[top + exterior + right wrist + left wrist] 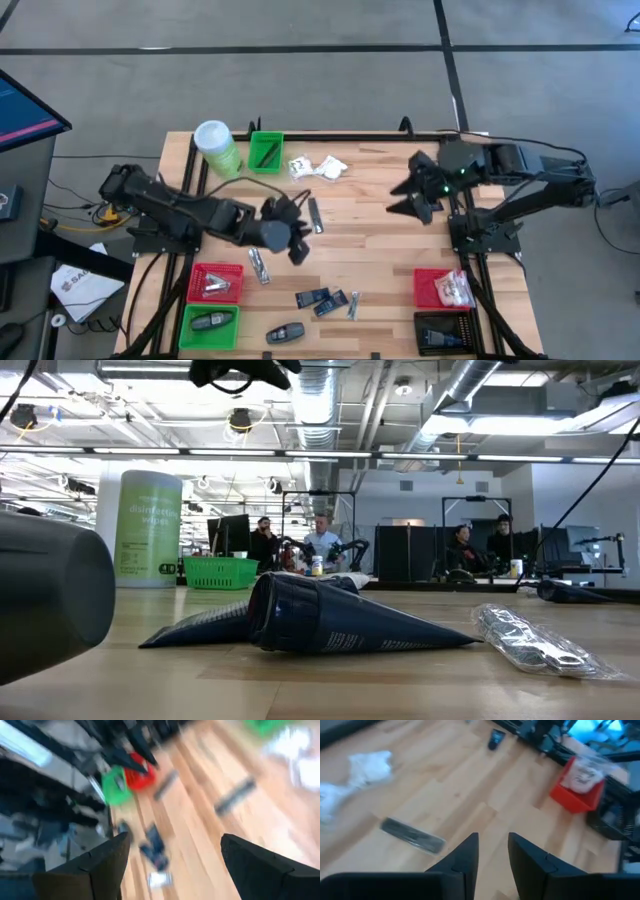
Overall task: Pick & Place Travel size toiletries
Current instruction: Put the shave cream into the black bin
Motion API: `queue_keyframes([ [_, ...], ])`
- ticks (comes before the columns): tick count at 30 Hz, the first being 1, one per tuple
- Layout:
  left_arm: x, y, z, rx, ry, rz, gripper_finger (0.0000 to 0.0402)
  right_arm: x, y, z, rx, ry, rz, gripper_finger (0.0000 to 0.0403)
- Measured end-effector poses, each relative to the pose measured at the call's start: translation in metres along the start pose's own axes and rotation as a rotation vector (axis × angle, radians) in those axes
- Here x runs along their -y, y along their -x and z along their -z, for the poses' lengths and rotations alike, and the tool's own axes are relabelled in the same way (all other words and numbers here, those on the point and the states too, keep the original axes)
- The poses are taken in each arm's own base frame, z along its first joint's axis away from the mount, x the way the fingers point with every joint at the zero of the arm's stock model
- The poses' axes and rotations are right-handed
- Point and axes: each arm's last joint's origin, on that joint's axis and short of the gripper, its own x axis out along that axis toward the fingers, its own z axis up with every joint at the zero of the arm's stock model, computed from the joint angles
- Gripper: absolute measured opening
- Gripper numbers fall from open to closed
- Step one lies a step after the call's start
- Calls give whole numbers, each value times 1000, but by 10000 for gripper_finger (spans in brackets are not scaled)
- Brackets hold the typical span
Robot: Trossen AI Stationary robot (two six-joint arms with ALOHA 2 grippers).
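Travel size toiletries lie loose on the wooden table: white sachets (320, 167) (367, 765) at the far side, a slim silvery tube (315, 213) (412, 836) mid-table, another tube (259, 265), dark blue packets (320, 298) (330, 620) (155, 847) and a black oval piece (285, 332) near the front. My left gripper (298, 222) (493, 837) hovers beside the mid-table tube, its fingers a narrow gap apart with nothing between them. My right gripper (408, 187) (175, 840) hangs wide open above the table's right half, holding nothing.
A red bin (215, 283) and a green bin (208, 325) stand front left, a red bin (445, 288) (580, 785) and a black bin (445, 330) front right. A small green bin (266, 152) and a tall green canister (215, 145) stand far left. People sit in the room beyond.
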Motion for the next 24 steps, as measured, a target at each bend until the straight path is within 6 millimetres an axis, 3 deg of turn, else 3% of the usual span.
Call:
queue_keyframes([
  [7,20,12,20,48,42,80,97,21,8,30,-306,-8,224,302],
  [15,37,23,17,179,125,172,97,43,15,36,-495,186,371,302],
  [24,39,23,11,247,170,165,97,79,-15,40,-633,374,490,302],
])
